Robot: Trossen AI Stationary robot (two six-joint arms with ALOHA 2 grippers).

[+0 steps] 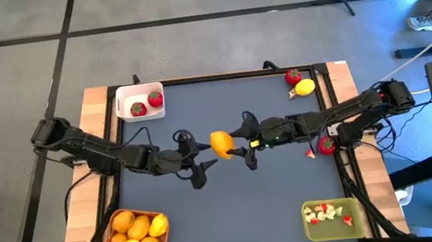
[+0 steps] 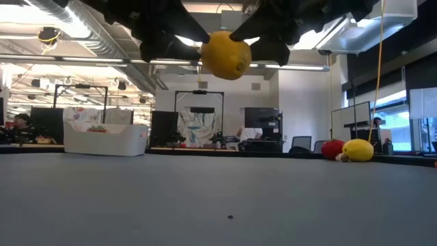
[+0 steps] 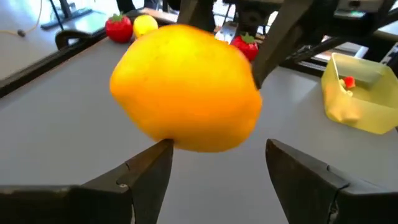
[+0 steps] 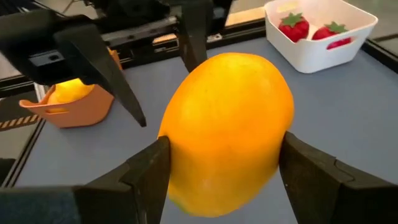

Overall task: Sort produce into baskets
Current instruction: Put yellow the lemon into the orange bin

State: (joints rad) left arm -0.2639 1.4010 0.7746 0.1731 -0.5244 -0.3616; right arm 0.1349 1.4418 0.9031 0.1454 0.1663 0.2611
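Note:
A yellow-orange lemon (image 1: 221, 144) hangs above the middle of the table, well clear of it in the low view (image 2: 227, 55). My right gripper (image 4: 221, 162) comes from the table's right and is shut on it. My left gripper (image 3: 217, 152) comes from the table's left and is open, its fingers standing on either side of the lemon's near end. I cannot tell whether one fingertip (image 3: 163, 149) touches the lemon. The white basket (image 1: 126, 108) holds two strawberries. The orange basket (image 1: 116, 222) holds several yellow and orange fruits. The olive-green basket (image 1: 357, 209) holds small bits. My right gripper pinches the lemon's two opposite sides (image 4: 273, 143) between its two fingers (image 4: 149, 171). The fingers lie level and come from the table's right side. The lemon is lifted clear of the table.
A strawberry (image 1: 293, 76) and a lemon (image 1: 304, 87) lie at the far right corner. Another strawberry (image 1: 325, 146) and a small bit (image 1: 310, 154) lie by the right edge under the right arm. Wooden borders run along the table's left and right sides.

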